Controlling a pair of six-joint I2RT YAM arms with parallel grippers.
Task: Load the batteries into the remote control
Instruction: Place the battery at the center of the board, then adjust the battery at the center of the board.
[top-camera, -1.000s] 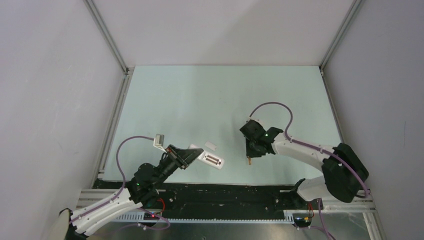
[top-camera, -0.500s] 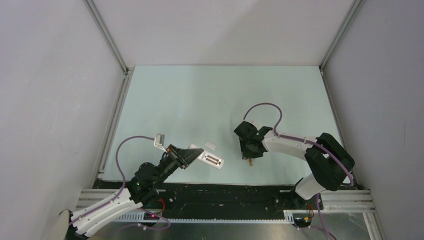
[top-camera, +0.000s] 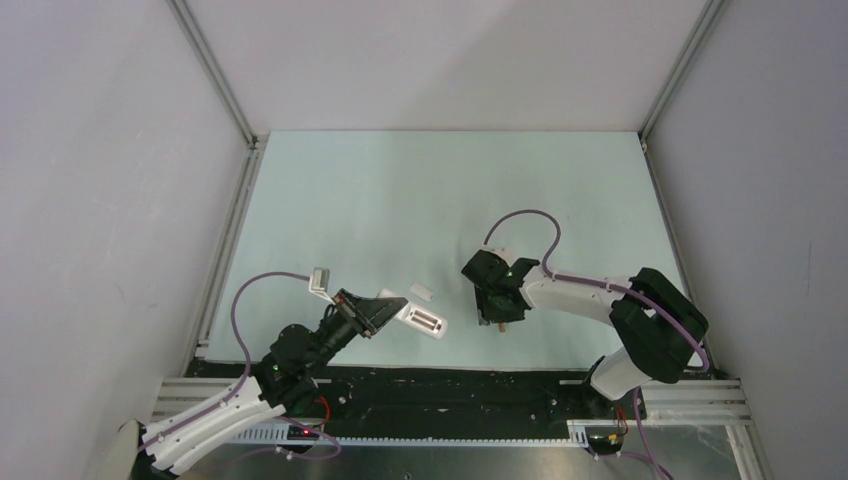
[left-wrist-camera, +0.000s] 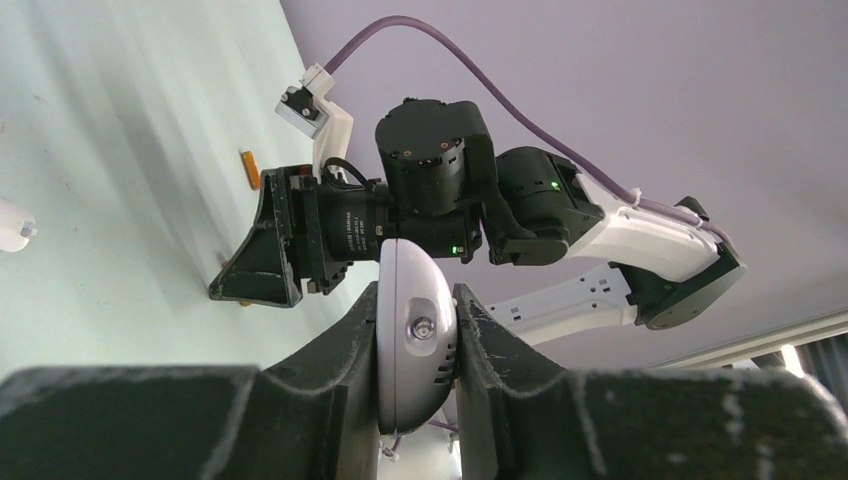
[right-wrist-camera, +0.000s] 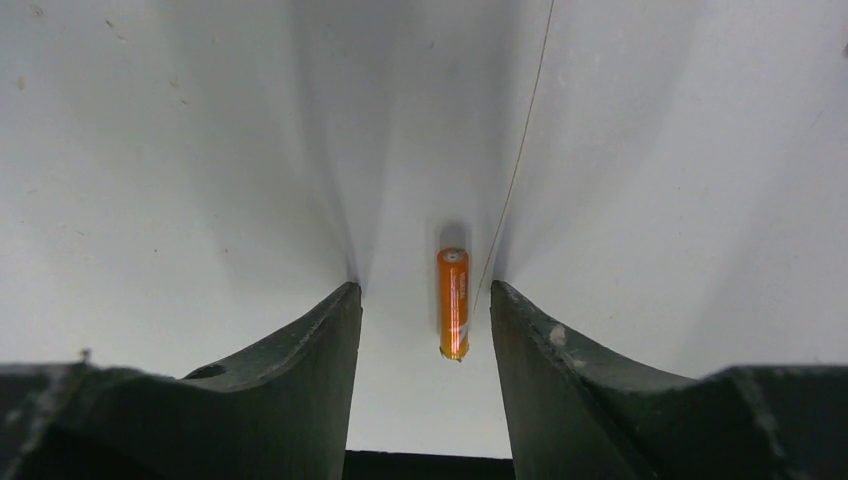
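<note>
Clamping the slim white rectangular remote control (top-camera: 425, 322), the left gripper (left-wrist-camera: 418, 300) holds it up while the right gripper (right-wrist-camera: 424, 292) stands with jaws apart astride a small orange cylindrical battery (right-wrist-camera: 452, 300) lying on the pale table (right-wrist-camera: 200, 150); loading seems unstarted.

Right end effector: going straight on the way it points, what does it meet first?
The battery, lying on the table inside the open right end effector and touching neither finger. Depth is unclear: the fingertips may reach the table on either side of it just as soon.
</note>
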